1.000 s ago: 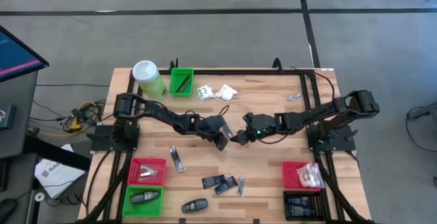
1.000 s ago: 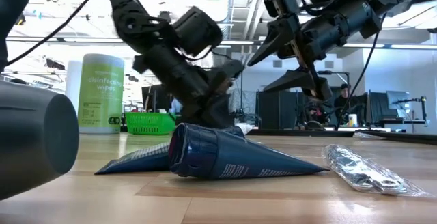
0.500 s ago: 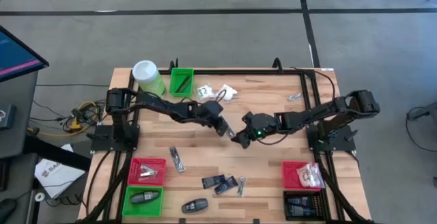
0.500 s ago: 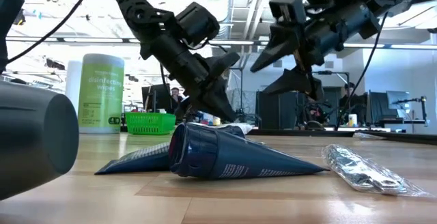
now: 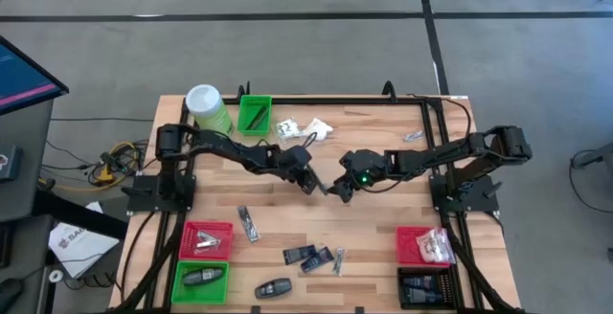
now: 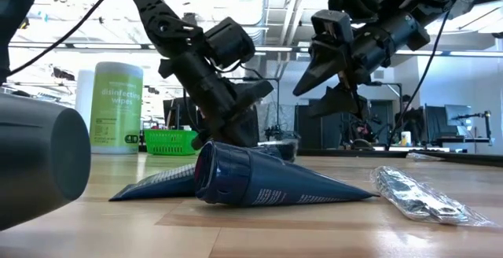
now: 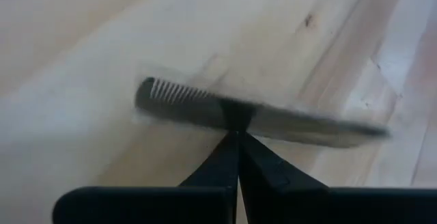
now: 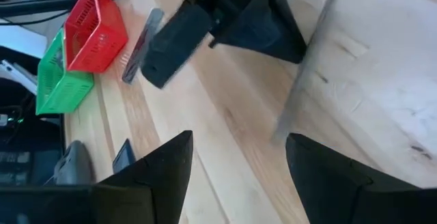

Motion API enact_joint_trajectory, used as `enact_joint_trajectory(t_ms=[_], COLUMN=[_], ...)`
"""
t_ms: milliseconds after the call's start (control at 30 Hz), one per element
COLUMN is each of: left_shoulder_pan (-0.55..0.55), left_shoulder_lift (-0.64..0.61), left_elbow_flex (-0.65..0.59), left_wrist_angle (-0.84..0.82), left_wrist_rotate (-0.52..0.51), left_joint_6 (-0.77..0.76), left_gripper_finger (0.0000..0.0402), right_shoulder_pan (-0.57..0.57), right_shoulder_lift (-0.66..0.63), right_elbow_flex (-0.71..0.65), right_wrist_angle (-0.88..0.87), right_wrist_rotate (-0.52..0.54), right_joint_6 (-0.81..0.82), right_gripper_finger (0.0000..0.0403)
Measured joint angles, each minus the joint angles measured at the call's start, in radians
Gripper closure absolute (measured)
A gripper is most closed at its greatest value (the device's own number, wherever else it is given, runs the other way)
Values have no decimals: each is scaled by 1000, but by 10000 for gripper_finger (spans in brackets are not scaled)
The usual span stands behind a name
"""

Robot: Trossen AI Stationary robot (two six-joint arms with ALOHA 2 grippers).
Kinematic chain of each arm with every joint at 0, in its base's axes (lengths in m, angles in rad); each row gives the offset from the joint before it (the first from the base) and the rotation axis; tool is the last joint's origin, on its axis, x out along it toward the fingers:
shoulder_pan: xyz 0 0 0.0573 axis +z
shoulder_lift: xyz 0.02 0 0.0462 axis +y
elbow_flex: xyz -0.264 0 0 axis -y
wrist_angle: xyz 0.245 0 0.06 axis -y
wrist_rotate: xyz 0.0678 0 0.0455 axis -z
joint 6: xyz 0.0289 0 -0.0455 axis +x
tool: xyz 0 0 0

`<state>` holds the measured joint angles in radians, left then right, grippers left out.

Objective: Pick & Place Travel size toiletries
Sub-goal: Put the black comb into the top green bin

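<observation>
1. The left gripper [image 5: 311,182] hangs over the middle of the wooden table [image 5: 383,233], its fingers [image 7: 235,157] pinched together on the spine of a grey comb [image 7: 252,116]; the comb sticks out to both sides of the fingertips, teeth showing at one end.
2. The right gripper [image 5: 341,188] sits just beside the left one, facing it, with its jaws spread wide and nothing between them; in its own wrist view the comb [image 8: 307,67] shows as a blurred grey strip beyond the two fingers [image 8: 153,176].
3. In the low view both grippers are raised above the tabletop, the right gripper [image 6: 330,73] higher than the left.
4. Other toiletries lie scattered: white sachets [image 5: 308,129] near the far edge beside a small green bin [image 5: 255,115], a silvery packet [image 5: 248,224] left of centre, dark blue packets [image 5: 308,255] and a black oval piece [image 5: 275,287] near the front edge.
5. A red bin [image 5: 207,240] and a green bin [image 5: 200,280] stand at the front left; a red bin [image 5: 424,246] and a black bin [image 5: 427,288] stand at the front right.
6. A green wipes canister [image 5: 207,109] stands in the far left corner.
</observation>
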<state>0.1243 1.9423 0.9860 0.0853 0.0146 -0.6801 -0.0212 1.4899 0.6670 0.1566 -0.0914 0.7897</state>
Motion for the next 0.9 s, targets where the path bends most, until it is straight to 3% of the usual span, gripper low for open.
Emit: enact_joint_trajectory(t_ms=[500,700,900], left_shoulder_pan=[-130,-160,-180], left_shoulder_lift=[12,13,-45], left_elbow_flex=[1,0,-3], left_wrist_angle=[27,33,32], left_wrist_rotate=[-11,46,40], left_joint_6=[-109,-122,-99], left_gripper_finger=[401,401,401], right_shoulder_pan=[-16,-16,-16], right_shoulder_lift=[0,0,0], right_elbow_flex=[0,0,0], right_wrist_angle=[0,0,0], right_wrist_rotate=[-16,-16,-17], right_joint_6=[-12,-17,-16], right_gripper_finger=[177,177,177])
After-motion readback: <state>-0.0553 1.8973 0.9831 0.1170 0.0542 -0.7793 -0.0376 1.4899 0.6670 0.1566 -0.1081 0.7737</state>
